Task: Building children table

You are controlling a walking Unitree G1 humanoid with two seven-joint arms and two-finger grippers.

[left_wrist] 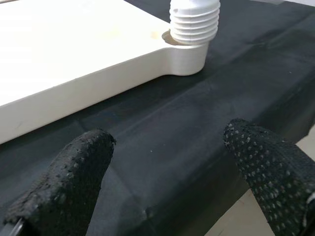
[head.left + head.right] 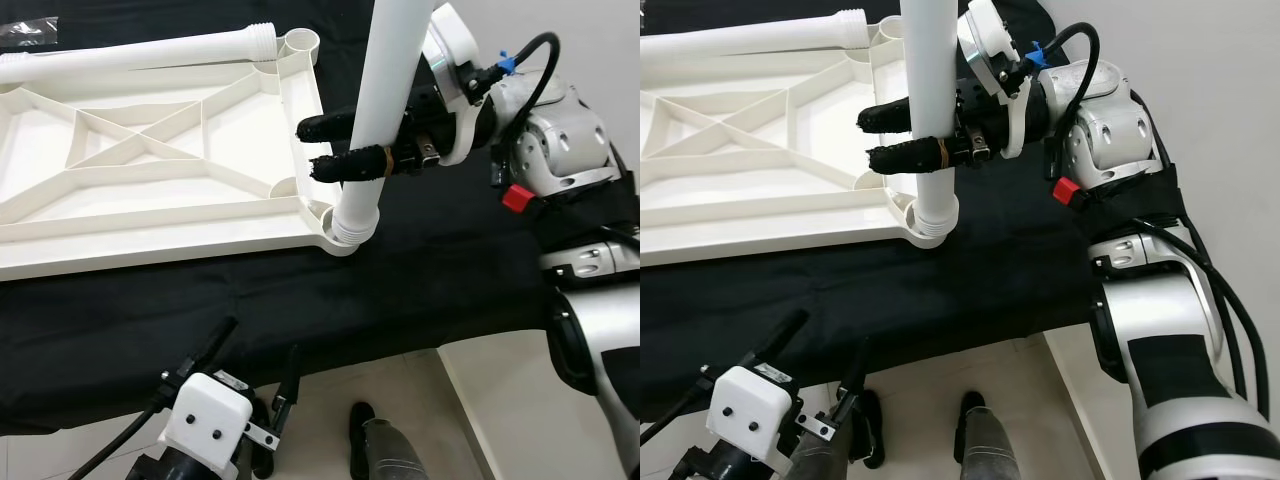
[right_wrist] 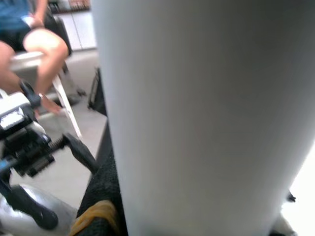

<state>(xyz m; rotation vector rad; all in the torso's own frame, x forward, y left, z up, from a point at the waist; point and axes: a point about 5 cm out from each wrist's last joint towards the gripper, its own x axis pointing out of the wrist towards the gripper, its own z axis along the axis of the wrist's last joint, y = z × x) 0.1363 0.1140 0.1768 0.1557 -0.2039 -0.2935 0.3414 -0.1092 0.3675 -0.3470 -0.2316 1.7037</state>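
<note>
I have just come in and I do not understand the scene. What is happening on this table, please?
The robot is putting a children's table together. The white tabletop lies upside down on a black cloth. The right gripper holds a white leg upright, fingers on both sides, its threaded end at the near corner socket, not yet in it. Another leg lies along the far edge. The left gripper is held open at the table edge.

Bright, even indoor light; sharp head views, overexposed white tabletop [image 1: 59,54], leg [image 3: 197,113] blurred close to lens.
</note>
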